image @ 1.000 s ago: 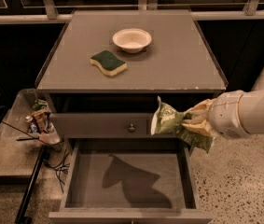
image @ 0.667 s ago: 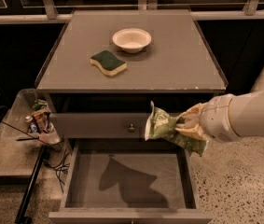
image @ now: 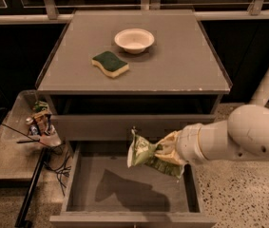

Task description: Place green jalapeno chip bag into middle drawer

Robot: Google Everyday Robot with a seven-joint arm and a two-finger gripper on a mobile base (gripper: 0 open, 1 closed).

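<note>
Lowering and release in hand, judging by the layout. Gripper (image: 165, 151) hanging over the right half of the drawer (image: 89, 194) as seen, above its floor and below the counter (image: 181, 70). Fingers (image: 171, 144) clamped on the bag (image: 141, 151). Bag in the air over the middle of the drawer, touching neither floor nor walls, its top edge up against the view of the closed front above the drawer's back.

To do it well:
- Bring the bag down inside the walls before letting go, for a short drop and a flat landing rather than a bounce off a rim.
- Aim for the bare floor at the middle of the drawer, well in from the front lip.
- Mind the drawer's right wall, just beside the wrist here.
- Spread the fingers wide and lift straight up out of the drawer, since crumpled foil may cling to a pad.

Bag sticking out from the fingers toward the drawer's left wall, roughly upright and mostly free. Pinched at its crumpled middle, probably, though folds of foil hide the exact line of contact.

Bowl (image: 134, 40) and sponge (image: 110, 63) up on the counter, well above the drawer and out of the way.
</note>
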